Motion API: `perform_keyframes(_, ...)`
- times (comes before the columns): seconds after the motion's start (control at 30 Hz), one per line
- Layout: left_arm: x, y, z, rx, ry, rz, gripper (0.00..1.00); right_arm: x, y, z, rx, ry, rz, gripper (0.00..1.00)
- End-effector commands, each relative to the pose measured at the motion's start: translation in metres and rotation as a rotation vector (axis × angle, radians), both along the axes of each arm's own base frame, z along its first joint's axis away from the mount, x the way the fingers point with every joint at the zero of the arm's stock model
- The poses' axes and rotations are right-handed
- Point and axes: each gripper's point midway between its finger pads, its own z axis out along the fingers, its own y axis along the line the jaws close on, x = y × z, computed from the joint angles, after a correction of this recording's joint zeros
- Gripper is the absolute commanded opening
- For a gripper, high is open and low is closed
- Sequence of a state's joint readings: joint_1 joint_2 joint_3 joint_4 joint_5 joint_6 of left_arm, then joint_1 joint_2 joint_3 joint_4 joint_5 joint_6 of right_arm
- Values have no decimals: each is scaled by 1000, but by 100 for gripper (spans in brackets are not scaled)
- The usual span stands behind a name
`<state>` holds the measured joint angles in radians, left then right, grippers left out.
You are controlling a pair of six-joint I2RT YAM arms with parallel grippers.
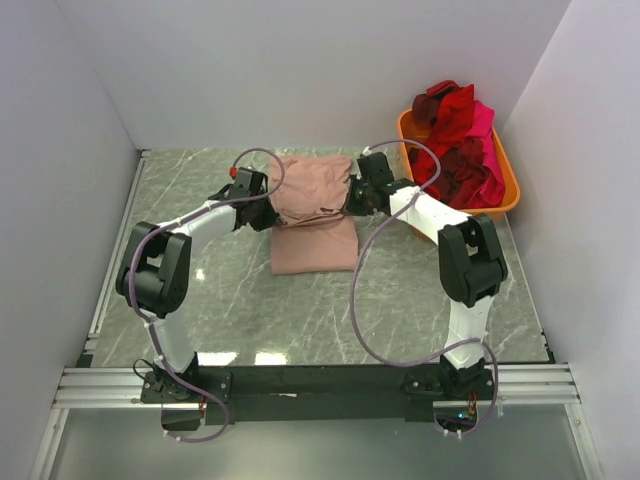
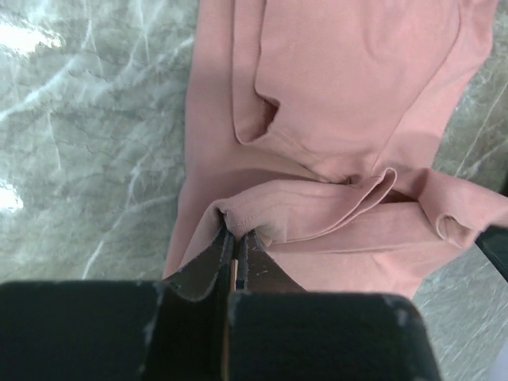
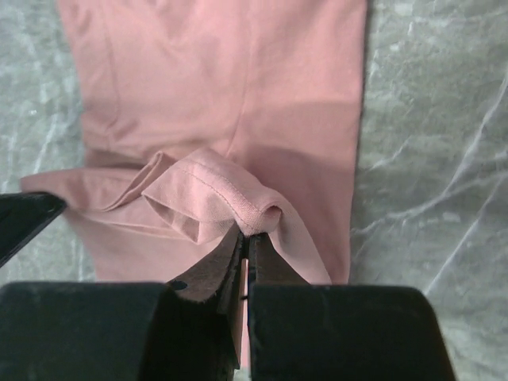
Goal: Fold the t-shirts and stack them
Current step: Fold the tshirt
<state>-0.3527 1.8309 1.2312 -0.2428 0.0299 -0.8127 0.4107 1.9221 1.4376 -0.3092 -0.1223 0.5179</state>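
A dusty pink t-shirt [image 1: 312, 215] lies partly folded in the middle of the table, its near part lifted and carried over the far part. My left gripper [image 1: 262, 200] is shut on the shirt's left edge; the left wrist view shows the pinched hem [image 2: 238, 226]. My right gripper [image 1: 352, 197] is shut on the right edge; the right wrist view shows the hem [image 3: 258, 218] bunched over the fingertips. Red, maroon and hot pink shirts [image 1: 462, 145] are heaped in the orange tub. No print shows on the pink shirt.
The orange plastic tub [image 1: 508, 195] stands at the back right by the right wall. White walls close the back and both sides. Grey marble table [image 1: 230, 300] lies bare near the arm bases. Purple cables loop over both arms.
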Motion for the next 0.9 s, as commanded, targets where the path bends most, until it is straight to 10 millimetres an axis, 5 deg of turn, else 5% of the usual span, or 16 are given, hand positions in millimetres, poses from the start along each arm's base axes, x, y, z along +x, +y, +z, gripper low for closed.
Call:
perform_keyframes(0.0, 24, -7, 21, -39, -82, -22, 3, 23, 3, 18, 12, -57, 14, 0)
perform_keyframes(0.13, 30, -5, 26, -60, -81, -27, 39, 33, 3, 18, 16, -65, 33, 10)
perform_keyframes(0.17, 31, -7, 32, -79, -97, -38, 47, 30, 8, 21, 35, -58, 64, 35)
perform_keyframes(0.2, 32, -7, 37, -85, -110, -39, 58, 32, 10, 27, 34, -74, 92, 42)
perform_keyframes(0.23, 32, -6, 47, -90, -135, -37, 86, 31, 12, 32, 38, -83, 110, 47)
perform_keyframes(0.27, 32, -4, 53, -86, -151, -33, 99, 30, 12, 34, 42, -88, 122, 52)
perform_keyframes(0.47, 5, 12, 74, -75, -201, 0, 99, -3, 13, 44, 88, -117, 199, 58)
perform_keyframes(0.7, -64, 12, 39, -143, -96, -66, 99, -83, -7, 10, 141, 8, 182, 58)
perform_keyframes(0.87, -96, 5, 22, -171, -60, -97, 100, -123, -20, -9, 166, 46, 157, 58)
